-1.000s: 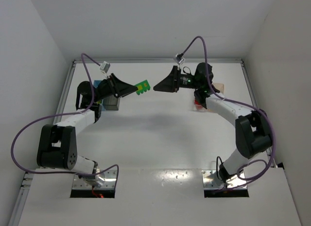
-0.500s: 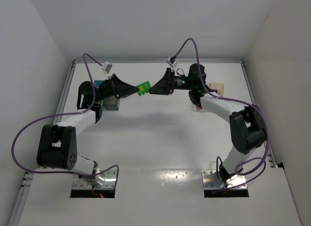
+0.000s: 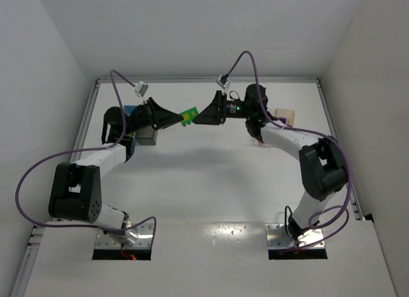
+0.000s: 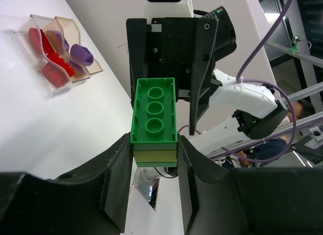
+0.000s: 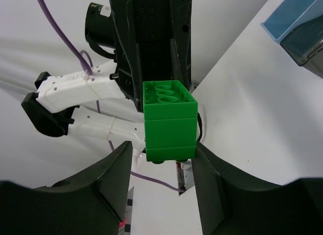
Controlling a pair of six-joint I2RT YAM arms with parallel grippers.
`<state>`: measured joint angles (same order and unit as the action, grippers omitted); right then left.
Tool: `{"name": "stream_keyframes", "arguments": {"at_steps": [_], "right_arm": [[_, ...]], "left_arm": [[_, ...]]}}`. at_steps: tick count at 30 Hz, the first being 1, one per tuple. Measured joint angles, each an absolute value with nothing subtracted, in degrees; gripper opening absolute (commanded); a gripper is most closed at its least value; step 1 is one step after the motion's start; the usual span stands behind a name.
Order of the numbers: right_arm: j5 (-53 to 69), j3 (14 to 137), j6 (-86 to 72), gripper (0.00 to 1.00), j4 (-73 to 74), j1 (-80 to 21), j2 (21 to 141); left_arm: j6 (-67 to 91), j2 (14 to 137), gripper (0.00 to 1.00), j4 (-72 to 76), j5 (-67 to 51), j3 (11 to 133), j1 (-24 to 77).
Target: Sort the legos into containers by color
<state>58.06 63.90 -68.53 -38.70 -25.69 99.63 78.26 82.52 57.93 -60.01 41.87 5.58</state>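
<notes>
Your left gripper [image 3: 177,120] clamps the green-yellow clump [image 4: 154,113] in the air, far edge, mid-bench. Over the last second the right gripper [image 5: 164,154] has closed in, jaws open round the green end. Likely a pull-apart next.

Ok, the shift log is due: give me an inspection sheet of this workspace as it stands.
Surface: white table.
Job's things: green-and-yellow stack held in the air; red bricks in clear bin; purple brick in tan bin; blue bin beside grey bin.
Clutter: nothing seen.
End effectors: left end effector shut on stack; right end effector open around its far end.
Cables: purple cables loop off both arms, clear of the stack.
Surroundings: white walls.
</notes>
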Motion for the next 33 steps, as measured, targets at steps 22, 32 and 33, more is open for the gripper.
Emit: {"name": "stream_keyframes", "arguments": {"at_steps": [22,32,33], "right_arm": [[56.5,64.2,-66.7,0.09,-38.7,-26.9,100.6],[56.7,60.9,-61.3,0.04,-35.4,-29.4,97.1],[57.3,60.2,-60.7,0.04,-34.9,-29.9,96.8]], "left_arm": [[85.4,83.3,0.0,70.9,-54.5,36.2,5.6],[89.3,86.3,0.0,73.4,-50.1,39.7,4.4],[89.4,86.3,0.0,73.4,-49.6,39.8,4.1]]}}
